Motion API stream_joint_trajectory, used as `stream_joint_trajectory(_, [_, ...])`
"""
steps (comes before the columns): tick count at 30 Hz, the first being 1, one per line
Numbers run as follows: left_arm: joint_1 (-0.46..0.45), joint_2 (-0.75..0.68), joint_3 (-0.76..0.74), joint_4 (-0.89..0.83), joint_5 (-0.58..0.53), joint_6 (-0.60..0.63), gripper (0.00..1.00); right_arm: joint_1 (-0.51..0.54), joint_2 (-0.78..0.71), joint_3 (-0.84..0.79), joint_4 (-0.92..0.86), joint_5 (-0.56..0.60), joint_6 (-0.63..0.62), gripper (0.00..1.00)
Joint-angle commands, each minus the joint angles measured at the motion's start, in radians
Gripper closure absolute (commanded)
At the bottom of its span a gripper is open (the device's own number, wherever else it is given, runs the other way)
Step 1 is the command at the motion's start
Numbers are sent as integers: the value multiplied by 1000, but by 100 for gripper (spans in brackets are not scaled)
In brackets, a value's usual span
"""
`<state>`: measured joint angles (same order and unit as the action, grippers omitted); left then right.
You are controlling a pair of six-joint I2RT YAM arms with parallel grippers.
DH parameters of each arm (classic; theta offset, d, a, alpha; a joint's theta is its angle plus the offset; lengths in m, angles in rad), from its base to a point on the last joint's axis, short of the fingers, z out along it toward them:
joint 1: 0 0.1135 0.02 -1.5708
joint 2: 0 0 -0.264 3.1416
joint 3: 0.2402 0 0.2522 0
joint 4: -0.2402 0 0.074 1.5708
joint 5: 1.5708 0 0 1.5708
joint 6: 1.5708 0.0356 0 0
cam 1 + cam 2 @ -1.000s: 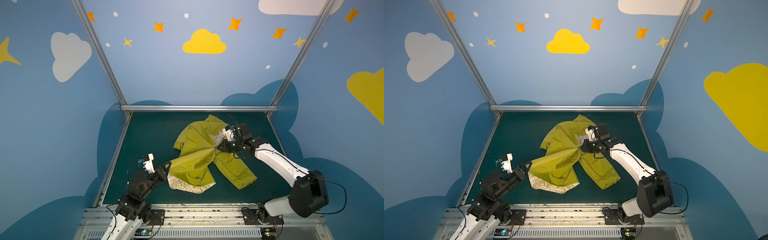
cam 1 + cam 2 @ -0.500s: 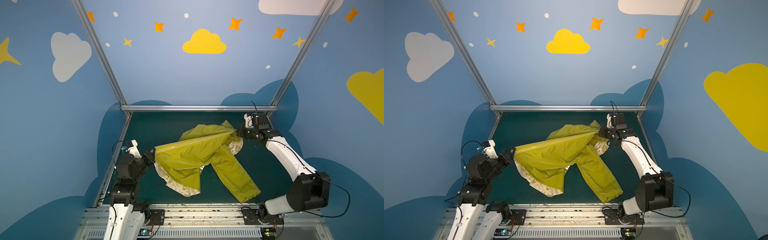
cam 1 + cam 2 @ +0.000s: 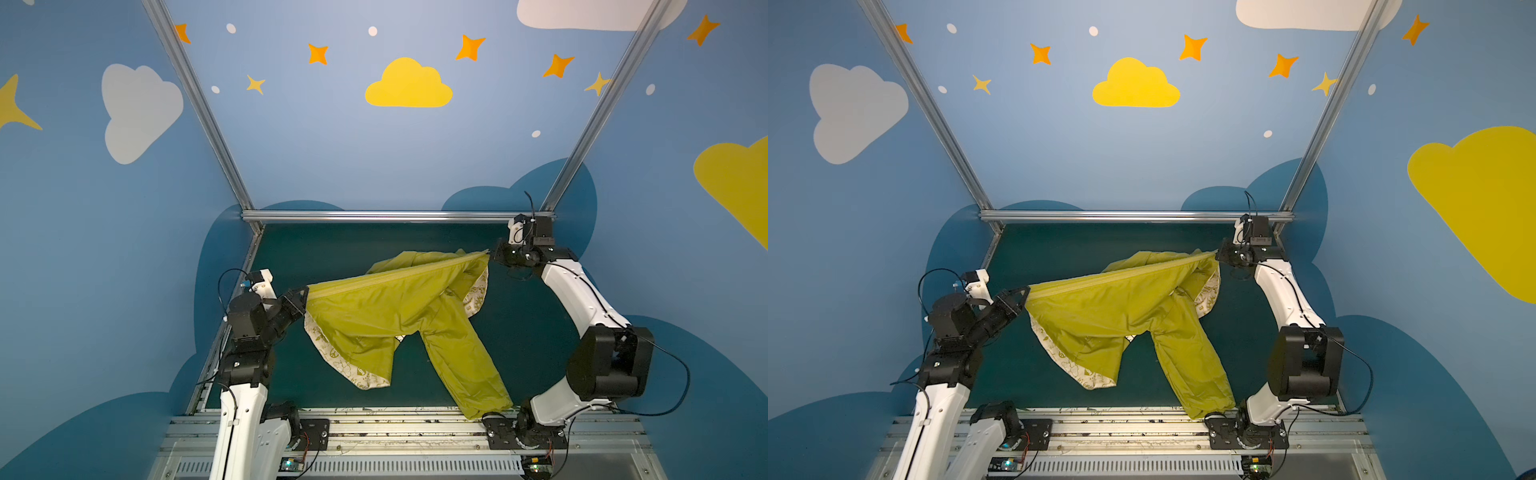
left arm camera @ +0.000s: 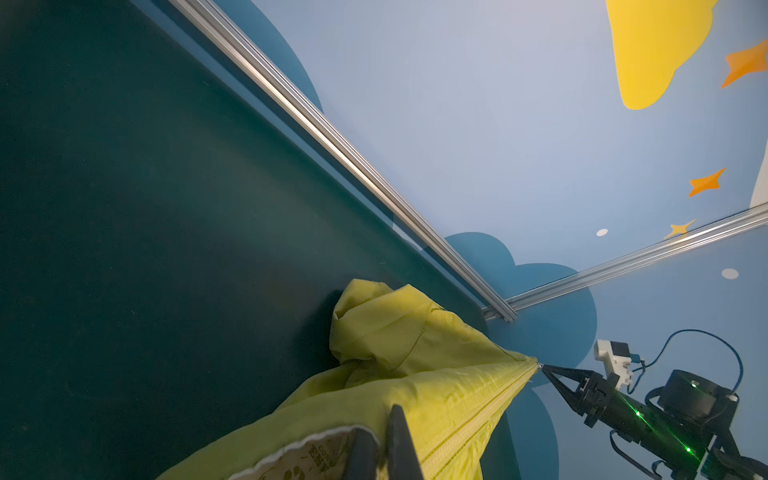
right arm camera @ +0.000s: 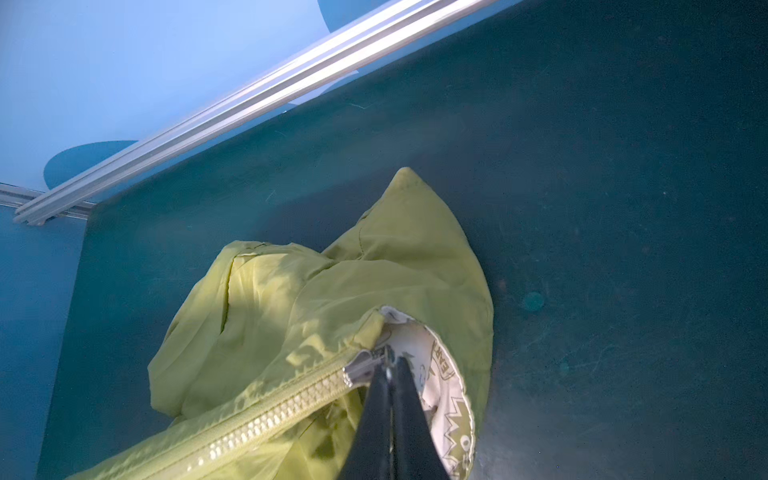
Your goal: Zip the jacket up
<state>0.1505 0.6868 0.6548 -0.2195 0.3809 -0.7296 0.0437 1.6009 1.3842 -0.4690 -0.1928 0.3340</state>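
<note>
In both top views the jacket [image 3: 374, 307] is stretched taut across the frame's centre over the desk [image 3: 332, 249], its sleeve [image 3: 461, 365] trailing to the lower right. The left gripper [image 3: 305, 293] is clenched on the jacket's left end. At upper right, the right gripper [image 3: 492, 254] pinches the zipper pull [image 5: 363, 368].

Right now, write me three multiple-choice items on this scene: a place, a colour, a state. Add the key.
1. Where does the loose sleeve cuff of the jacket lie?
A) at the near edge, by the right arm's base
B) against the far wall
C) off the left side

2. The lining is:
A) plain red
B) cream with olive print
C) black

3. The right claw is:
A) open in the air
B) shut on a cuff
C) shut on the zipper pull

Key: 1 A, both top views show the cuff there; 2 B, seen in the right wrist view; 3 C, its tips pinch the pull.
</note>
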Motion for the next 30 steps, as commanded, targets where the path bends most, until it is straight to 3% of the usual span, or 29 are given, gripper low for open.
stream_joint_trajectory(1, [26, 51, 17, 161, -21, -18, 97, -57, 12, 74, 90, 29, -33, 100])
stream_joint_trajectory(5, [20, 181, 61, 361, 82, -77, 97, -37, 71, 275, 89, -107, -34, 100])
stream_joint_trajectory(10, [14, 216, 155, 336, 80, -22, 95, -9, 111, 413, 111, -254, -41, 100])
stream_joint_trajectory(12, [10, 204, 130, 331, 70, -9, 73, 5, 90, 368, 130, -251, -51, 100])
stream_joint_trajectory(13, [9, 196, 106, 337, 69, -5, 72, 10, 75, 328, 145, -257, -58, 100])
stream_joint_trajectory(16, [6, 166, 14, 355, 48, -11, 55, 17, 14, 138, 212, -293, -63, 82])
stream_joint_trajectory(18, [8, 135, -27, 333, -2, 2, 12, 19, -46, 9, 226, -284, -66, 68])
stream_joint_trajectory(19, [8, 121, -29, 303, -32, 14, 2, 20, -76, -36, 215, -277, -81, 55])
stream_joint_trajectory(21, [6, 99, -2, 217, -110, 66, 0, 20, -162, -127, 176, -220, -114, 31])
stream_joint_trajectory(23, [1, 95, 33, 134, -232, 129, 0, 14, -263, -217, 153, -125, -120, 20])
stream_joint_trajectory(25, [-28, 102, 48, 65, -411, 196, 0, 10, -374, -323, 160, 55, -104, 17])
stream_joint_trajectory(27, [-81, 116, 23, 35, -663, 252, 1, 4, -484, -485, 285, 237, -145, 11])
stream_joint_trajectory(30, [-157, 148, -118, 206, -835, 426, 0, -16, -537, -728, 608, 463, -292, 10])
